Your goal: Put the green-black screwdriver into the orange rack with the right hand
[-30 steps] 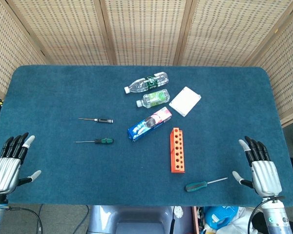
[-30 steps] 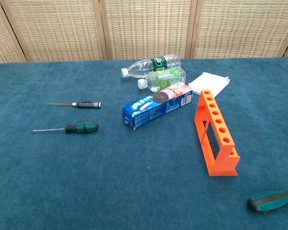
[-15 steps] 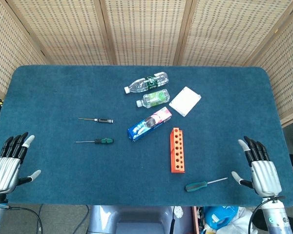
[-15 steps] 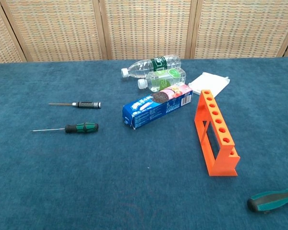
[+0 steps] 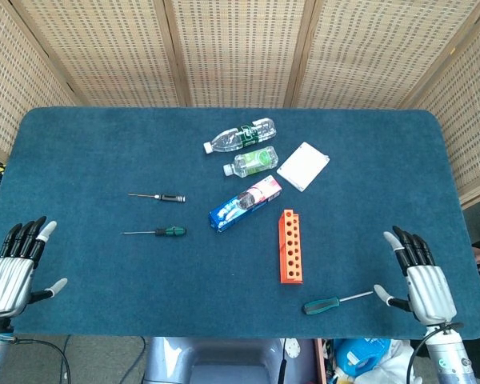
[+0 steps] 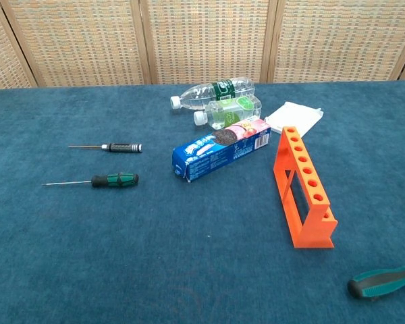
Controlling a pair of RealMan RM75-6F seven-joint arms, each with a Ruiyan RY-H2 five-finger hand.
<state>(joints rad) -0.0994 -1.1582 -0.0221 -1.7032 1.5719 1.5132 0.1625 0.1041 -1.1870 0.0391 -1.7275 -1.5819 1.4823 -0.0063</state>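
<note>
Green-black screwdriver point(image 5: 162, 232) lay at nine o'clock from the orange rack point(image 5: 290, 246). Right hand point(image 5: 420, 278), fingers wide and empty, should reach over, not clipping that rack.

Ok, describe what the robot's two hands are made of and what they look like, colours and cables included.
Both the left hand and the right hand have ribbed silver metallic palm backs, black fingers and pale grey-white thumb tips. Each sits on a silver-grey wrist. A black cable trails from the left wrist, and another black cable loops beside the right wrist. No markings are legible.
</note>
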